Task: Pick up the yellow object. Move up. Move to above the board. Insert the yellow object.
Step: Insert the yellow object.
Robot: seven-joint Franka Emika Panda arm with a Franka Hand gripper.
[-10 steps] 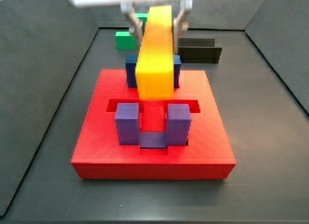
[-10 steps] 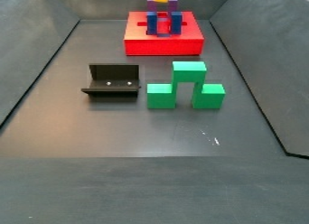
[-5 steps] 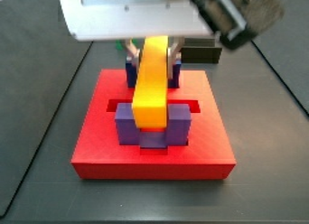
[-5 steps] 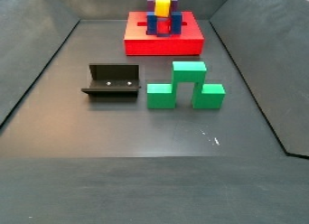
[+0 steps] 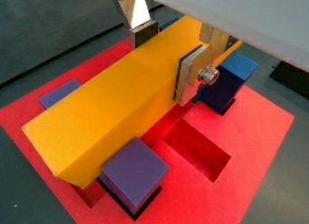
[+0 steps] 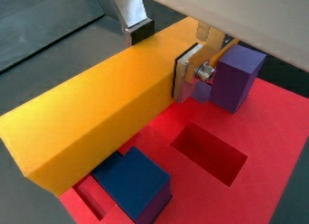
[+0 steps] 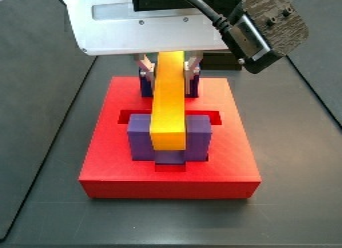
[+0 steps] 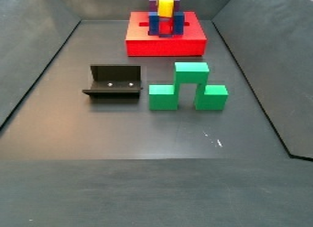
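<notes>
Gripper: the gripper pinches the bar near its middle, over the board.
Change: bar has come down and levelled, seemingly resting between the purple posts.
Meaning: insertion nearly done; release next.

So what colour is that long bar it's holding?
Yellow-orange bar, clearest in a wrist view, clamped in the gripper.

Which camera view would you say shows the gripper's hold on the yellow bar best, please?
A wrist view: the gripper has silver fingers clamping the yellow bar over the red board. The other side view shows only the bar, the fingers hidden or tiny.
</notes>
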